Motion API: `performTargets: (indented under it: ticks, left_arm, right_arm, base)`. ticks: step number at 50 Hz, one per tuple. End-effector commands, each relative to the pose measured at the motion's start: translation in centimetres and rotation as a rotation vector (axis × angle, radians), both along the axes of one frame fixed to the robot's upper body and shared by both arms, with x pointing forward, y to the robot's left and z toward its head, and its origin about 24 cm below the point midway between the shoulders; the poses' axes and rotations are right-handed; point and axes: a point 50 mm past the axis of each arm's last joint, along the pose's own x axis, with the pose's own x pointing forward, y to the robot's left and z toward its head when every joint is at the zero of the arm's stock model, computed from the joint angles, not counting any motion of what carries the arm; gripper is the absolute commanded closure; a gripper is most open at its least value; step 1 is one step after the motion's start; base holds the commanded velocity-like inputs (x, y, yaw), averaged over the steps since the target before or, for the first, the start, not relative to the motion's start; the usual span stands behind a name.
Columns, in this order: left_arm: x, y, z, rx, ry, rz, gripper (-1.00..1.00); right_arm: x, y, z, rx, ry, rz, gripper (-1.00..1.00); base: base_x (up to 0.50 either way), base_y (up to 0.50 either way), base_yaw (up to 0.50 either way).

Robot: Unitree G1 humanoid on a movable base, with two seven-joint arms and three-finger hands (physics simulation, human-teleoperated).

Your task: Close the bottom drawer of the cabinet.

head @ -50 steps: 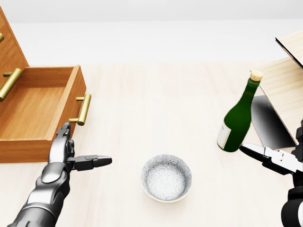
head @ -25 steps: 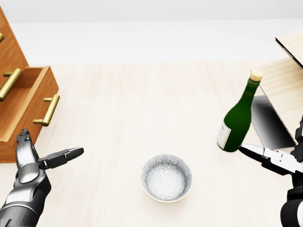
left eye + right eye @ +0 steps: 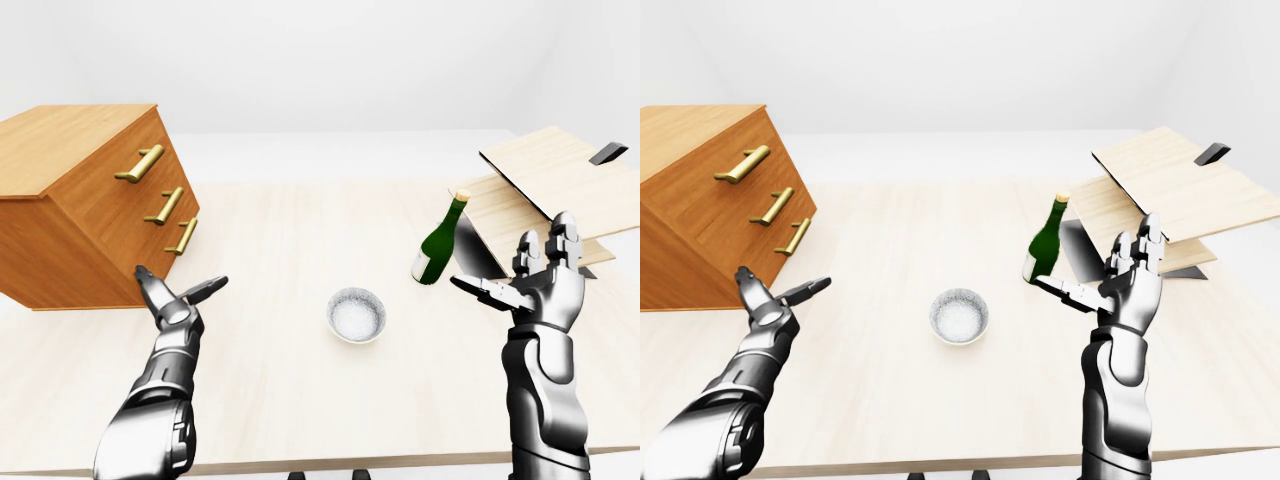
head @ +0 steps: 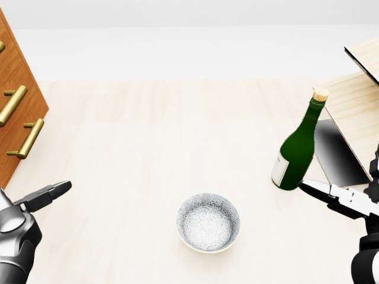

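Wooden cabinet (image 3: 95, 205) has its bottom drawer (image 3: 178, 240) flush; both hands released; bottle (image 4: 298, 144) label blank.

A light wooden table (image 4: 148, 130) carries a patterned bowl (image 4: 208, 222) near the bottom centre of the head view, standing apart from the other items. A green bottle (image 4: 297, 144) with a cork stands upright to the right of the bowl. Pale wooden boards (image 3: 555, 180) lie stacked at the table's right edge, beside the bottle.
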Motion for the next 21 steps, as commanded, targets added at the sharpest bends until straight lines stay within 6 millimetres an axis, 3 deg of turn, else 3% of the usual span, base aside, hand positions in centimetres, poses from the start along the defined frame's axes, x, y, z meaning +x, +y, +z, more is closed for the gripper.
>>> performTargets:
  ticks: [1, 21]
  left_arm:
    - [-0.57, 3.57, 2.05, 0.086, -0.032, 0.07, -1.0]
    - [-0.88, 4.25, 2.2, 0.057, -0.052, 0.1, -1.0]
  right_arm:
    - [-0.01, 0.0, 0.16, 0.0, -0.003, -0.001, -1.0]
    - [0.03, 0.01, -0.01, 0.001, 0.0, 0.0, -1.0]
  base:
    - [0.0, 0.0, 0.0]
    - [0.0, 0.0, 0.0]
